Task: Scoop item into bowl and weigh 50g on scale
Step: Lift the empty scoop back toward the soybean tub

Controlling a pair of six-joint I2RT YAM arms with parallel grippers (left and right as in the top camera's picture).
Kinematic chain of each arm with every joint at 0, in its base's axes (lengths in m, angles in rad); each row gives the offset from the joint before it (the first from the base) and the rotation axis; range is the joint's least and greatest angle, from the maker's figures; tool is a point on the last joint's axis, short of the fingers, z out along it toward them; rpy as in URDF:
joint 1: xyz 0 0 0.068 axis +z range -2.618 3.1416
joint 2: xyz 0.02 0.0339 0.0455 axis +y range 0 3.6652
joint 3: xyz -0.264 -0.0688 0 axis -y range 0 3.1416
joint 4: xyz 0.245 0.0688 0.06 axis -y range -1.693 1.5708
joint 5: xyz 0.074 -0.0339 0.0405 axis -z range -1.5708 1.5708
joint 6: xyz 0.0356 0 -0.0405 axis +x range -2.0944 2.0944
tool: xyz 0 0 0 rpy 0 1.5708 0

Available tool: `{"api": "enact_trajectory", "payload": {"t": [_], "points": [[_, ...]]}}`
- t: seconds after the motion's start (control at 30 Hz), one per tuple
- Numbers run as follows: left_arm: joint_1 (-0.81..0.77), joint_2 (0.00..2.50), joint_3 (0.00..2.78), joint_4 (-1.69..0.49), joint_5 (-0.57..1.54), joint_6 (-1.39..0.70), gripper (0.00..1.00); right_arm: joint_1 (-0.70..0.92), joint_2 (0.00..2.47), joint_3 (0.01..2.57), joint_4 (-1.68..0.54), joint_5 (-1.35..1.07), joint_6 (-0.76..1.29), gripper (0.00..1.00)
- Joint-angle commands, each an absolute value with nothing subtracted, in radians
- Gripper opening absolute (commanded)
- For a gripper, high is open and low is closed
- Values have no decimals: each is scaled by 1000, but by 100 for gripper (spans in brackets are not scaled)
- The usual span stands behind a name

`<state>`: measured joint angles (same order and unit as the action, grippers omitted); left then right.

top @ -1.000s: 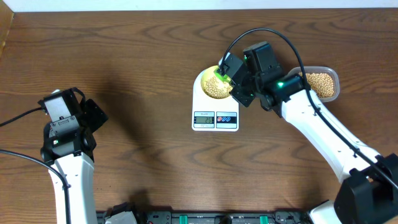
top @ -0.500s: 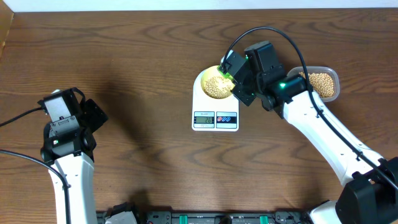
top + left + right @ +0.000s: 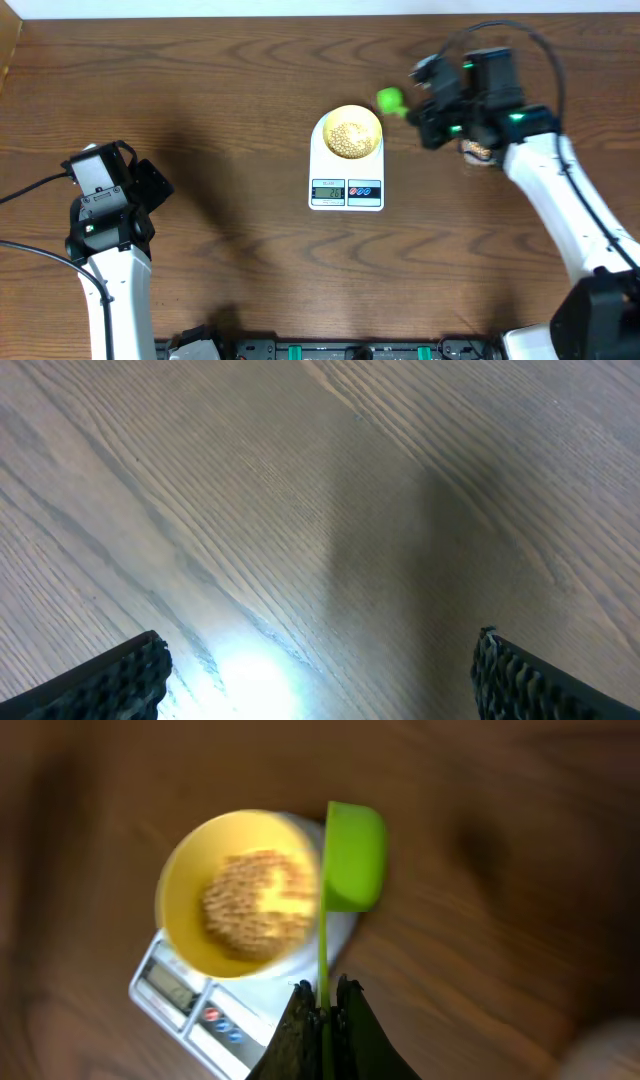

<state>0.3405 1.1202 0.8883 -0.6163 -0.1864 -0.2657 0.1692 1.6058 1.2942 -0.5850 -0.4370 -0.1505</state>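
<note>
A white rounded-rectangular digital kitchen scale point(image 3: 346, 170) lies on the brown wood-grain table point(image 3: 220, 90). Its grey display and three small buttons, one red and two blue, sit along the edge nearest the robot, and the digits are too small to read. A small round pale yellow bowl point(image 3: 180, 885) stands on the scale's platform and covers most of it. In the bowl is a heap of small round tan-yellow beans point(image 3: 255, 905), piled in the middle with the yellow wall showing all round.

A bright green plastic measuring scoop point(image 3: 389, 100) hangs in the air just beyond the scale's far right corner, off the platform and apart from the bowl in the overhead view. In the blurred right wrist view its cup lines up beside the bowl's rim. Whether the cup holds any beans cannot be told. The right gripper point(image 3: 323, 992) is clamped on the scoop's thin green handle, with its dark fingers pressed together on either side, and is to the right of the scale.

Further right of the scale, a clear plastic tub point(image 3: 478, 152) with more beans peeks out from under the right arm, mostly hidden.

The left gripper point(image 3: 318, 650) is well to the left of the scale over bare wood, its ridged black fingers point(image 3: 110, 680) spread wide with nothing between them
</note>
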Motion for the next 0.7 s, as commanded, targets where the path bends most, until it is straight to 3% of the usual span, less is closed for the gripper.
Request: {"api": "enact_trajectory", "payload": {"t": [0.0,0.37,0.53,0.67], "points": [[347,1122,888,-612,-196,-268,98,78,1530,1315,-602,-469,-101,1],[347,1123,888,-648,264,-267,98,-179,1441,1315,-840,-342,-102,1],[341,1123,888,-660,452,-146,98,-204,1452,1314,-929,-109,-102,1],[317,1123,888,-720,525,-50,98,-204,1453,1314,-919,-89,-101,1]]}}
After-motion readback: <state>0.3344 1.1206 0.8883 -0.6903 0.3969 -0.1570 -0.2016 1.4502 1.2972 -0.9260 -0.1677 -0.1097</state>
